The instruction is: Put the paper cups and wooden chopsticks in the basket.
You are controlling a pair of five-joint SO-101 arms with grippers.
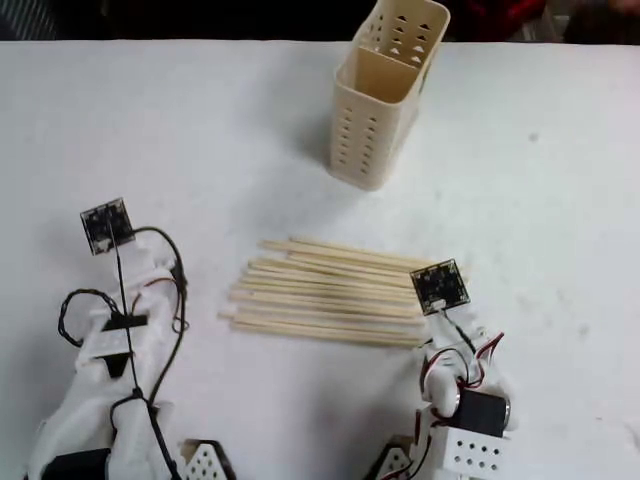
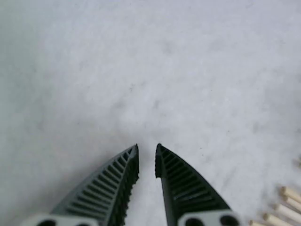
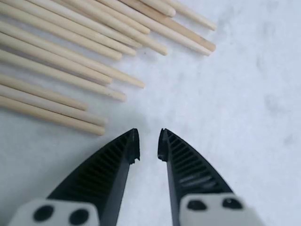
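Observation:
Several wooden chopsticks (image 1: pixel 330 290) lie side by side in a loose bundle at the table's middle. The cream perforated basket (image 1: pixel 385 95) stands upright behind them, near the far edge. My right gripper (image 3: pixel 148 136) hovers over the bare table just off the near ends of the chopsticks (image 3: pixel 70 61). Its jaws are a narrow gap apart with nothing between them. My left gripper (image 2: pixel 146 147) is over bare table to the left of the bundle, also slightly open and holding nothing. A few chopstick tips (image 2: pixel 287 207) show at the edge of its view.
The white table (image 1: pixel 540 200) has free room to the left and right of the bundle and around the basket. Loose cables (image 1: pixel 165 300) hang from the left arm. Both arm bases sit at the near edge.

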